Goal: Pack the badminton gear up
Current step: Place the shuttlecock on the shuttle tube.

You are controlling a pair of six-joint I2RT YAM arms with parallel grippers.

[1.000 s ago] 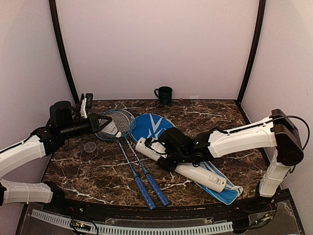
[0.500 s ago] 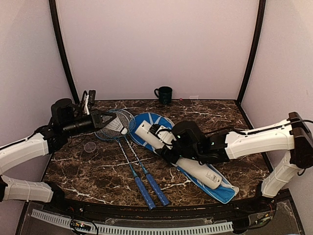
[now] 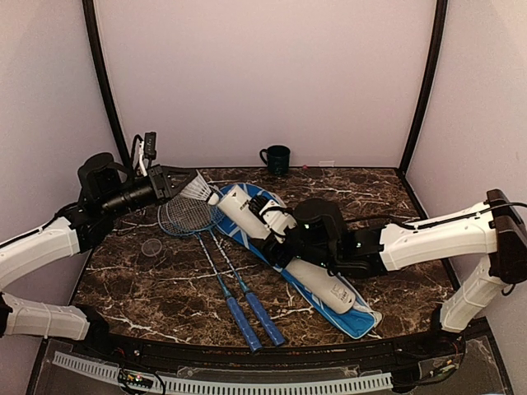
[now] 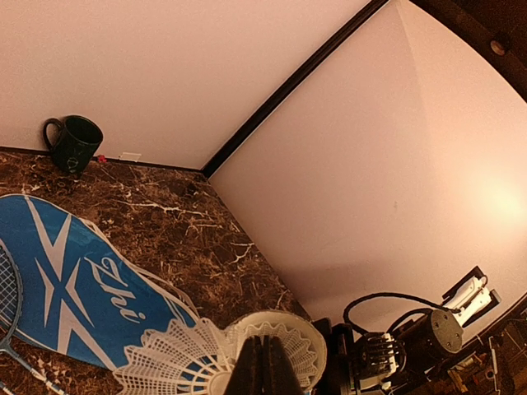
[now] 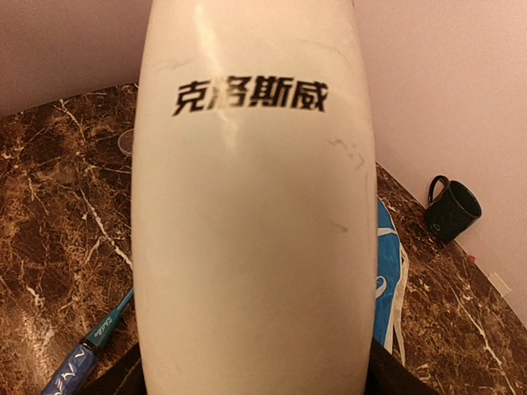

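One white feather shuttlecock (image 3: 198, 188) was pinched at the tip of the left tool (image 3: 171, 186), whose fingers (image 4: 262, 369) were pressed together on it. Its cork head pointed toward the open far end of a long white cylindrical tube (image 3: 323, 285), just short of the mouth. From the left wrist view the creamy round rim of that mouth sat right behind the fingers, and which part of the shuttlecock they gripped was hard to make out. The tube lay aslant over a blue racket-shaped cover (image 3: 361, 321) with white lettering, and the right tool (image 3: 278, 233) clasped it around the middle, jaws spread to either side of its body; whether the tube rested on the cover or was raised off it could not be told. In the right wrist view the tube filled nearly the whole frame, smooth and glossy with a row of black printed characters, hiding that tool's fingers but for dark slivers at the bottom corners. Two blue-handled rackets (image 3: 240, 317) lay side by side on the dark marbled counter (image 3: 395, 197), heads overlapping beside the cover, handles toward the near edge. A dark green mug (image 3: 276, 158) stood by the back wall, well apart. A small clear round disc (image 3: 151, 247) lay left of the rackets; what it was could not be told.
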